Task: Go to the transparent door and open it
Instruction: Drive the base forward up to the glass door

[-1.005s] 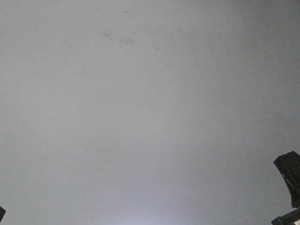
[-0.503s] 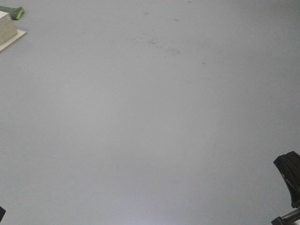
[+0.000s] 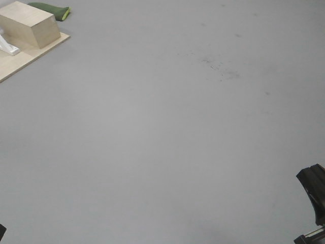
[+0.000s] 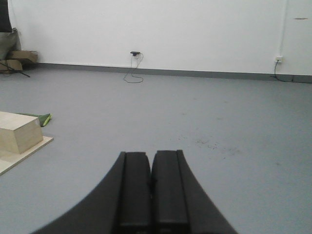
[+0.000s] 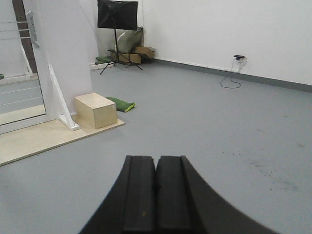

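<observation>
The transparent door (image 5: 19, 92) shows only in the right wrist view, at the far left: clear glass in a white frame with thin white bars and a grey pull handle (image 5: 31, 27) on its edge. It stands far off across the grey floor. My right gripper (image 5: 156, 163) is shut and empty and points over the floor. Its dark body also shows in the front view (image 3: 315, 195). My left gripper (image 4: 151, 158) is shut and empty and points at the far white wall.
A slanted white frame post (image 5: 61, 100) and a wooden box (image 5: 96, 109) stand on a pale wood platform (image 5: 39, 139) by the door. A green bag (image 5: 121, 104) lies beside them. A black panel on a tripod (image 5: 117, 14) stands behind. A cable (image 4: 134, 73) hangs at the wall.
In the front view the floor marks have slid down and right. The wooden box, platform and green bag have come in at the top left. Both grippers keep their place in the frame.
</observation>
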Tool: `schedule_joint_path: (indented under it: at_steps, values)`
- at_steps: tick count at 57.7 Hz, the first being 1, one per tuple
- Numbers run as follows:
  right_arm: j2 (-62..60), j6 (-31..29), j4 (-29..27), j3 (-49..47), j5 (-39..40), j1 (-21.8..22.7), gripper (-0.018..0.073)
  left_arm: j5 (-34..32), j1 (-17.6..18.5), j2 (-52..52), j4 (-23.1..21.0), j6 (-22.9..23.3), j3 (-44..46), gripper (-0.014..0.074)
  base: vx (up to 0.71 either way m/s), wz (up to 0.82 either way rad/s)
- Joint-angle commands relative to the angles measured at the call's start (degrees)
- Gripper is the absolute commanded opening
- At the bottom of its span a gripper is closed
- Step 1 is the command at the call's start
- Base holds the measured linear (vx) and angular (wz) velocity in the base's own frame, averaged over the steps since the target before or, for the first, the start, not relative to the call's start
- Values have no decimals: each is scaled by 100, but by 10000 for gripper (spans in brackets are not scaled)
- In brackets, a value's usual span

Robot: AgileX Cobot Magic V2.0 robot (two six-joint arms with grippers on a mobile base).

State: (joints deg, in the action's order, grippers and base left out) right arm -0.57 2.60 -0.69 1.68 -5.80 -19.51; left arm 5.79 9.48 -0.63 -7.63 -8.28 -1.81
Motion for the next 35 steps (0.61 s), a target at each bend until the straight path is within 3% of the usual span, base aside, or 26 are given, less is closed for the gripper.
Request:
schedule_joint_path:
  at_steps: [1, 35]
  values:
    - [-87, 1, 11, 28, 455, 21, -4, -475, 44, -27, -19, 12, -84, -6, 44, 25]
    - [-87, 1, 11, 28, 455, 21, -4, -475, 44, -27, -19, 12, -84, -6, 47, 21]
